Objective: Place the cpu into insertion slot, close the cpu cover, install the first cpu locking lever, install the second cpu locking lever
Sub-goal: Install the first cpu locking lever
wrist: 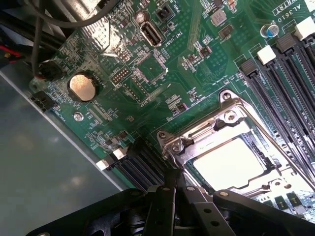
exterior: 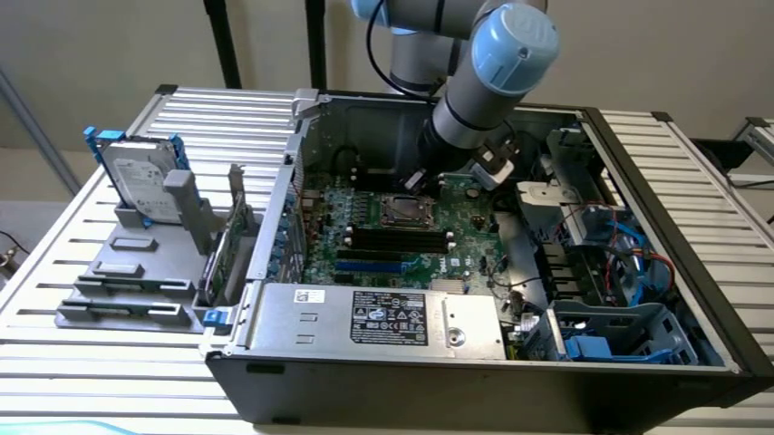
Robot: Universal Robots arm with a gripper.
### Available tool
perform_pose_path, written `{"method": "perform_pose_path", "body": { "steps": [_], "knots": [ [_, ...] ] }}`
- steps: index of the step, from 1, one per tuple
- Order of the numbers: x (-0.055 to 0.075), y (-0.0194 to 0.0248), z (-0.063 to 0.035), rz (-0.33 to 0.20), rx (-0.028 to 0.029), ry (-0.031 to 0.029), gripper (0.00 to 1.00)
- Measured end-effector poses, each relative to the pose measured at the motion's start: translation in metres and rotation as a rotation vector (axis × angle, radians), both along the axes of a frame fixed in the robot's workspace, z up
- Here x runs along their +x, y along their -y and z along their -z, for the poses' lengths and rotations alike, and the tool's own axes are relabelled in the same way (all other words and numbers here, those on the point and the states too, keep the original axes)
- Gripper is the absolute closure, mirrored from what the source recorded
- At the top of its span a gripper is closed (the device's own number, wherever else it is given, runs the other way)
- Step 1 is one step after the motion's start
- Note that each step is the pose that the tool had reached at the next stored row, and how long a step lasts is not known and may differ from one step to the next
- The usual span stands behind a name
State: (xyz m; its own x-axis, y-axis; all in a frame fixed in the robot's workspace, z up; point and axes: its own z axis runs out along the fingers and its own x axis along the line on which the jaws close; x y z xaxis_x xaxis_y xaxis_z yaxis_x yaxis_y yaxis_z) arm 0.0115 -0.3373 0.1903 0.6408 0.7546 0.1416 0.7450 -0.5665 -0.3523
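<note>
On a ribbed metal bench (exterior: 677, 154), an open computer case (exterior: 484, 381) with a green board (wrist: 197, 64) inside. In the insertion slot (exterior: 405, 211), the cpu (wrist: 229, 164), with the shiny cpu cover (wrist: 231, 125) flat around it. At the cover's corner, the fingers (wrist: 167, 196), closed together and holding nothing. Likely lever time: push slow and straight, stay off the board's tiny parts.

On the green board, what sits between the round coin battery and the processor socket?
In the wrist view, only small chips and connectors on bare green board separate the coin battery from the socket.
</note>
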Motion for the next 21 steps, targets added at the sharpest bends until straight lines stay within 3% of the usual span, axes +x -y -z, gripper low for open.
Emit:
{"method": "perform_pose_path", "body": {
  "steps": [7,16,19,21],
  "knots": [
    [0.0032,0.0011,0.0001,-0.013,0.0022,-0.0042,0.89],
    [0.0062,0.0036,0.0001,-0.017,0.0124,-0.0089,0.89],
    [0.0063,0.0038,0.0001,-0.019,0.0195,-0.0096,0.89],
    [0.0063,0.0042,0.0001,-0.021,0.0277,-0.0099,0.89]
  ]
}}
